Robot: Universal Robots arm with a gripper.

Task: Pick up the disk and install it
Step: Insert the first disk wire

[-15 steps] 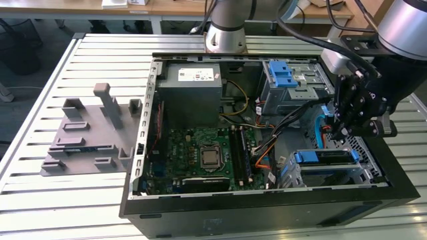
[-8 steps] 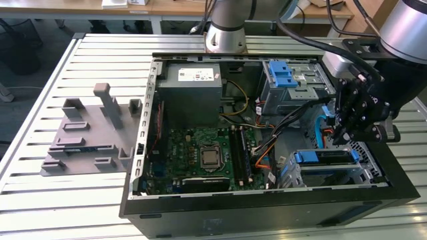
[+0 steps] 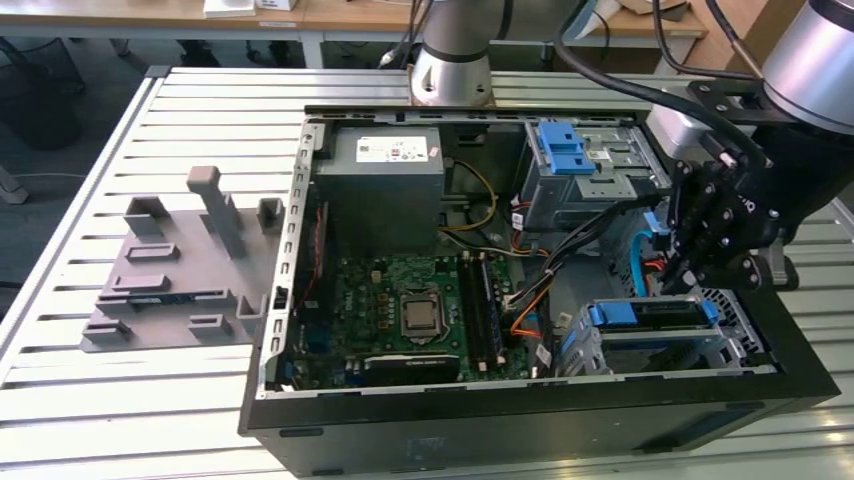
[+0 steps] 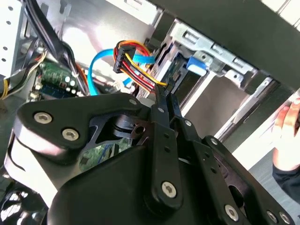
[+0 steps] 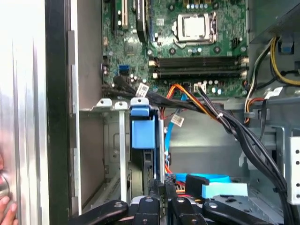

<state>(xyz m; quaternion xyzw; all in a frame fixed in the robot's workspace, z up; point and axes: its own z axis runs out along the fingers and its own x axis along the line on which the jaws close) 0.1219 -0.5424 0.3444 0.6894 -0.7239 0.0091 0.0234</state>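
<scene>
The black multi-link gripper [image 3: 714, 262] hangs inside the open black desktop computer case [image 3: 534, 420], which lies on its side on the ribbed metal bench [image 3: 120, 420], over the end of the case at the exterior view's right. Its jaws stand together, their tips meeting in a narrow point in both wrist views, with something thin most likely caught between them. In the second wrist view those tips [image 4: 168, 96] sit just beside a black power connector with red, yellow and black wires [image 4: 133, 63] and a light blue flat data cable [image 4: 101, 61]. The disk [image 3: 654, 315], a flat drive with blue plastic bracket rails, sits seated in the grey metal cage [image 3: 727, 345] in the near corner of the case at the exterior view's right, directly beneath the gripper; in the first wrist view its blue rail handle [image 5: 143, 126] stands upright in the cage slot just ahead of the jaw tips. A second grey metal drive bay with a blue latch [image 3: 567, 150] stands farther back in the case, beside the grey power-supply box with a white sticker [image 3: 387, 170]. The green motherboard [image 3: 400, 310] covers part of the case floor. A grey plastic fixture with upright posts [image 3: 180, 270] rests on the bench, well apart from the case at the exterior view's left. A person's hand [image 4: 286, 126] shows at the edge of the second wrist view.
</scene>
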